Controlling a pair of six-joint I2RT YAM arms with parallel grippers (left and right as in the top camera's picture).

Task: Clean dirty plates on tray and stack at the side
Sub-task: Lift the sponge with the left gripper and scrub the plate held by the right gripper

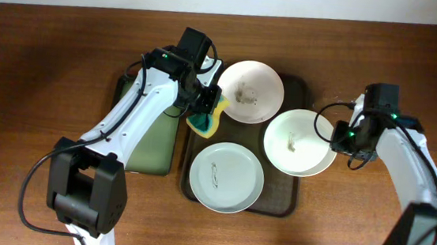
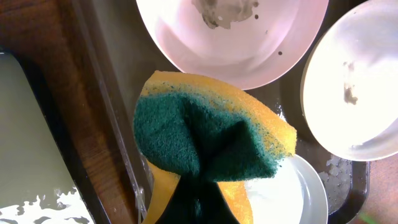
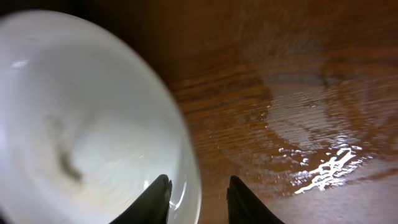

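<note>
Three white plates lie on the dark brown tray (image 1: 287, 201): a smeared one at the back (image 1: 250, 92), a smeared one at the right (image 1: 300, 142) that overhangs the tray's right rim, and one at the front (image 1: 226, 176). My left gripper (image 1: 202, 105) is shut on a folded yellow-and-green sponge (image 1: 206, 121) over the tray's left rim, just left of the back plate. In the left wrist view the fingers show in front of the sponge (image 2: 205, 137). My right gripper (image 1: 342, 138) straddles the right plate's rim (image 3: 186, 143), fingers (image 3: 198, 190) slightly apart, with wood showing beside the outer finger.
A smaller black-rimmed tray (image 1: 153, 144) with a green inside lies left of the brown tray, under my left arm. Wet patches shine on the wooden table (image 3: 323, 168) right of the right plate. Droplets sit on the brown tray's floor (image 2: 339, 180).
</note>
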